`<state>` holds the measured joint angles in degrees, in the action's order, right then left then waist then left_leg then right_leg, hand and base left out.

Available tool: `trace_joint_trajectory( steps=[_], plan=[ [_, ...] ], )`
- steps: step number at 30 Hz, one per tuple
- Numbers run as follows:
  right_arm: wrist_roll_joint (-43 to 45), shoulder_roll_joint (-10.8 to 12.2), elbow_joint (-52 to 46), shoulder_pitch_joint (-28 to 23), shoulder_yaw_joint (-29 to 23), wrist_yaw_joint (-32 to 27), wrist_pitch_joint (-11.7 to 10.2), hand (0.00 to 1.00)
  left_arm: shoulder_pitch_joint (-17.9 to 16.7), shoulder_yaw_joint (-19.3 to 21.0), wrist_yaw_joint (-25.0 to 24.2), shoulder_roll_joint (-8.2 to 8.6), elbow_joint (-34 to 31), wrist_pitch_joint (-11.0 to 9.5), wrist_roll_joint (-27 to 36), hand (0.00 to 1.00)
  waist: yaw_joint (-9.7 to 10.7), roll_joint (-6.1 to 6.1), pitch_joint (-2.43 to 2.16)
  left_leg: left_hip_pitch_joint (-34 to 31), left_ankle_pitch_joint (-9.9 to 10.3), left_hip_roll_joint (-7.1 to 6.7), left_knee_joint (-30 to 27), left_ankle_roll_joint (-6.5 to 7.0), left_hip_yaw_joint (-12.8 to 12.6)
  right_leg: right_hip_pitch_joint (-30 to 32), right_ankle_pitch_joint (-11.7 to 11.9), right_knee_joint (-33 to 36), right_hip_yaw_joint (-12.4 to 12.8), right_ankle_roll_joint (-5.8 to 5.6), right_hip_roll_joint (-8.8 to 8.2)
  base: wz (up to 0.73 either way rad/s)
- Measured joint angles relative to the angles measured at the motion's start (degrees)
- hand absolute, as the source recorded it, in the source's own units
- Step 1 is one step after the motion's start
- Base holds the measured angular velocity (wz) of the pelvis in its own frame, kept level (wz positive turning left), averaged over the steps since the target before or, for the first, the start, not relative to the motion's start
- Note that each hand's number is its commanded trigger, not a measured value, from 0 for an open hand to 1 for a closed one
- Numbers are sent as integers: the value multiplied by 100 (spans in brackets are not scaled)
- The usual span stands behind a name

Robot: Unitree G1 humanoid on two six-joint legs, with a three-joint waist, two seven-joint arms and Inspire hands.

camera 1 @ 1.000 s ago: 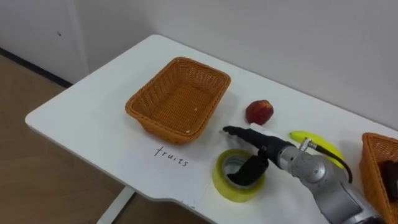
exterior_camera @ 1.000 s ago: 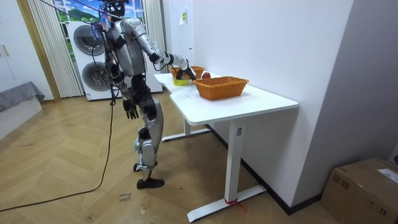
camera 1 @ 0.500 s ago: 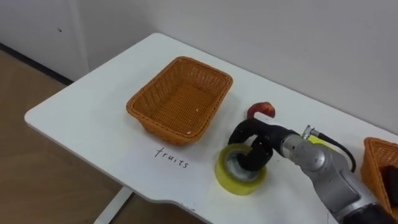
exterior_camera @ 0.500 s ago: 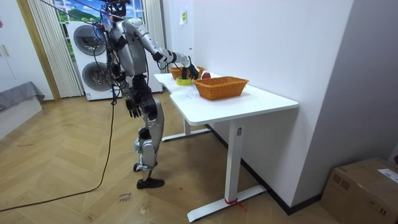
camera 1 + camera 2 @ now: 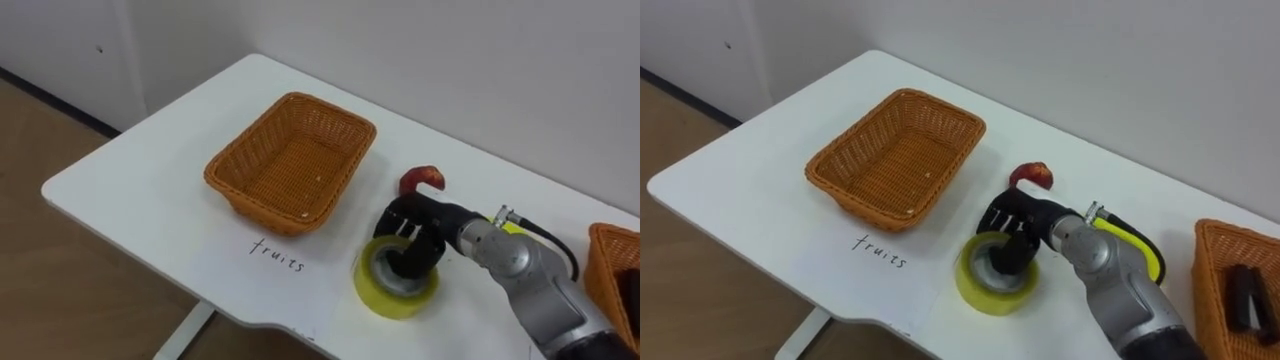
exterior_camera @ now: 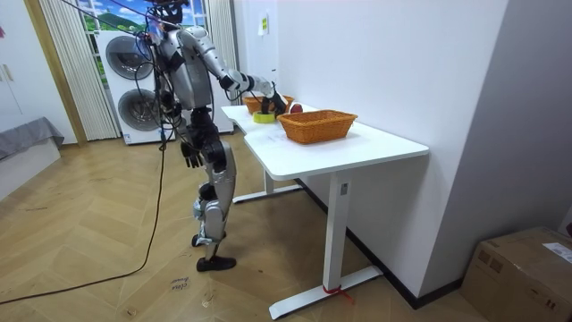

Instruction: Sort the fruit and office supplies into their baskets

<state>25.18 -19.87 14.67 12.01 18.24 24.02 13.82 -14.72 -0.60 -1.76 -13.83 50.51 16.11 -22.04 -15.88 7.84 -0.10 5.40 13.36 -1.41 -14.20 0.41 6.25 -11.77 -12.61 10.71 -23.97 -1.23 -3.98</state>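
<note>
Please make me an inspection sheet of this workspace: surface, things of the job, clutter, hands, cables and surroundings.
Surface: white table, with a handwritten label in front of the empty basket.
Job's things: empty basket on the robot's left; yellow tape roll lying flat near the front edge; red apple behind it; banana partly hidden by the right arm; second basket at the right, holding dark items.
Clutter: nothing seen.
Hands: right hand curled into the tape roll's core; left hand hanging by the hip, fingers relaxed.
Cables: nothing seen besides the robot's own.
Surroundings: white wall, wooden floor, stacked washing machines, cardboard box.
</note>
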Motion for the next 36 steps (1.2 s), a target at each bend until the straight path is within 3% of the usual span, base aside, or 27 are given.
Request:
trace_joint_trajectory(
  steps=[4, 10, 14, 18, 23, 27, 36],
  plan=[
    [-24, -4, -163, -110, -107, 68, -14, 100, 38, 14, 15, 28, 202, -70, 3, 0, 28, -67, -11, 11, -3, 15, 56, 4, -100, 72, 1, 18, 76, -1, -3, -12],
    [-10, -124, -511, -212, -196, 380, -17, 100, 18, 171, 1, 43, 216, -154, 0, 0, 419, -86, -7, 10, -5, 22, 73, 6, -155, 65, 1, 17, 178, -1, 2, -5],
    [274, -533, -946, -381, -244, 676, 1, 100, 6, 395, -1, 38, 218, -263, -1, 0, 613, -102, 12, 61, -6, 45, 132, 9, -311, 99, 3, 19, 366, -4, 12, -15],
    [592, -670, -1554, -636, -894, 815, -5, 100, -86, 689, -3, 19, 225, -370, 1, 0, 775, -97, 14, 123, -13, 89, 259, 14, -473, 195, 3, 67, 538, -3, 34, -21],
    [639, -683, -1623, -635, -1557, 778, -62, 100, -175, 663, 8, 25, 236, -561, 28, 0, 943, -43, 26, 126, -16, 90, 252, 21, -598, 282, 3, 102, 668, -4, 27, -14],
    [611, -684, -1745, -636, -1905, 719, -71, 100, -289, 673, 9, 11, 105, -594, 27, 0, 1092, 42, 23, 140, -16, 97, 258, 21, -618, 283, 3, 100, 693, -4, 33, -3],
    [415, -684, -1828, -633, -2190, 392, -86, 100, -281, 720, 109, -46, 128, -657, 73, 0, 1106, 7, 46, 241, -13, 162, 279, 17, -824, 274, 32, 102, 899, 27, 96, -11]
  ],
)
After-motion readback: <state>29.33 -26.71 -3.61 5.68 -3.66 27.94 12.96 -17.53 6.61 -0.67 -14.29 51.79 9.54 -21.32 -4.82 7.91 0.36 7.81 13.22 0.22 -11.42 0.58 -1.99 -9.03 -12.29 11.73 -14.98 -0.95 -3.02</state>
